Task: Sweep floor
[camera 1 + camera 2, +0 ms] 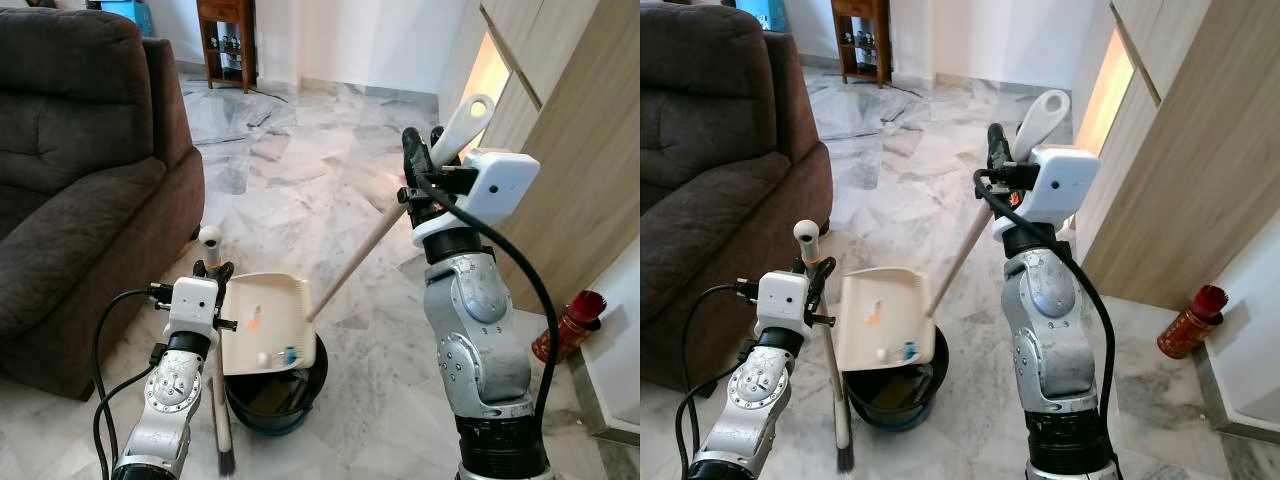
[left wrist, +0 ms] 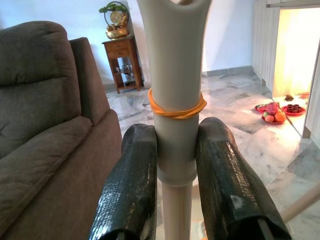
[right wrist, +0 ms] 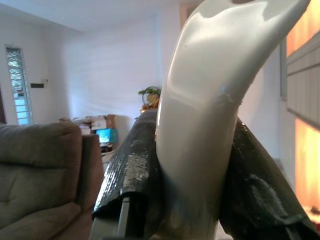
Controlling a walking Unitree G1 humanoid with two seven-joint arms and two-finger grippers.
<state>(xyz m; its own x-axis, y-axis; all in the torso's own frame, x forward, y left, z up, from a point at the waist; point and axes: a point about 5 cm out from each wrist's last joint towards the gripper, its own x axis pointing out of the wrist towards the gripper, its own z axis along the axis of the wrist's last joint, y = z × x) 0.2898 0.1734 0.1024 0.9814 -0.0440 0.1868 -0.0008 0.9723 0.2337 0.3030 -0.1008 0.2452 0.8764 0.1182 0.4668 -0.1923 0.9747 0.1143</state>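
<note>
Left eye view: the right gripper [image 1: 418,165] is clamped on the long handle of the dustpan [image 1: 266,322], whose tray tilts over a dark bin [image 1: 280,395] on the marble floor [image 1: 290,190], small bits lying on it. The left gripper [image 1: 212,270] grasps the broom [image 1: 215,340], held upright beside the bin, near the brown sofa [image 1: 80,180]

Left wrist view: both fingers [image 2: 131,190] press the broom's handle below an orange band [image 2: 175,111]

Right wrist view: fingers [image 3: 135,175] pinch the pale dustpan handle
</note>
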